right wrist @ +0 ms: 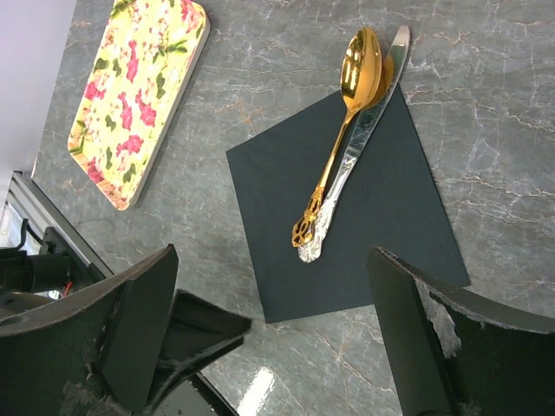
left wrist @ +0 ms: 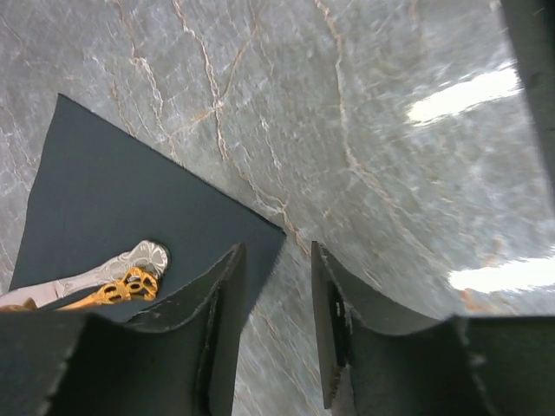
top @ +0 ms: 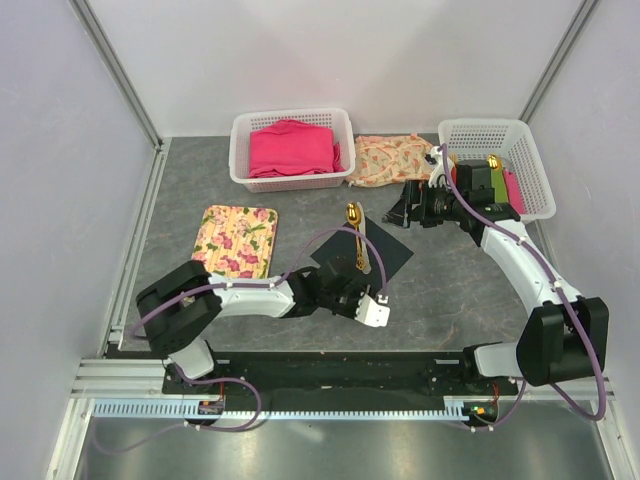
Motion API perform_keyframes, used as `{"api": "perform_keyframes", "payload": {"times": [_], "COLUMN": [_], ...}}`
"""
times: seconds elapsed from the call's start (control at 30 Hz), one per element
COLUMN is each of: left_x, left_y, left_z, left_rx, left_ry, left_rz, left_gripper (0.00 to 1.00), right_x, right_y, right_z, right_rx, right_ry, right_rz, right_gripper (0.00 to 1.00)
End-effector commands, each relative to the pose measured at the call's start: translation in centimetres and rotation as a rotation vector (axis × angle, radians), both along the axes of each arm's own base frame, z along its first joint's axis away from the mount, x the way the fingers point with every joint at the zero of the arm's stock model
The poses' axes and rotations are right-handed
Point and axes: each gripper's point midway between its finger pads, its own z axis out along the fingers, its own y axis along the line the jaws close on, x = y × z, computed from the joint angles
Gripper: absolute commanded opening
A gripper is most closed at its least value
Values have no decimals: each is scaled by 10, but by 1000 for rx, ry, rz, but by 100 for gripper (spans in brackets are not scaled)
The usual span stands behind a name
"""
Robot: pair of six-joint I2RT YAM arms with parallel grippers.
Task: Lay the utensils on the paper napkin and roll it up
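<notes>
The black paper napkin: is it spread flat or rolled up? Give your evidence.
Spread flat: the paper napkin lies unrolled, edges straight, with the utensils resting on top.

— Any way in to the napkin (top: 390, 255)?
— From its right, over bare table (top: 450, 290). The left gripper (left wrist: 277, 250) crowds the near corner; the utensils (top: 356, 235) lie across the far one.
— And left?
— Open as far as the floral mat (top: 236, 240).
</notes>
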Motion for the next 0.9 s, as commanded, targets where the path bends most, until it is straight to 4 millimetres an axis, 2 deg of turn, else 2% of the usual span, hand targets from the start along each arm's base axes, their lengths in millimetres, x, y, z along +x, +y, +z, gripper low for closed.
{"api": "perform_keyframes", "payload": {"times": [0.0, 0.43, 0.67, 0.87], "left_x": [15, 16, 16, 11], "left_y": [-16, -7, -3, -1], "left_z": [-2, -39, -46, -37], "left_rx": [-41, 41, 59, 40], "left_ry": [-138, -167, -172, -150], "left_rz": [-49, -81, -82, -78], "left_gripper": [40, 35, 29, 10], "right_x": [6, 14, 15, 12], "right_y": [-1, -9, -11, -10], "right_z": [4, -2, -3, -2], "right_rx": [34, 62, 67, 73], "right_ry": [15, 59, 69, 67], "right_rz": [0, -27, -32, -25], "right_gripper": [98, 98, 98, 98]}}
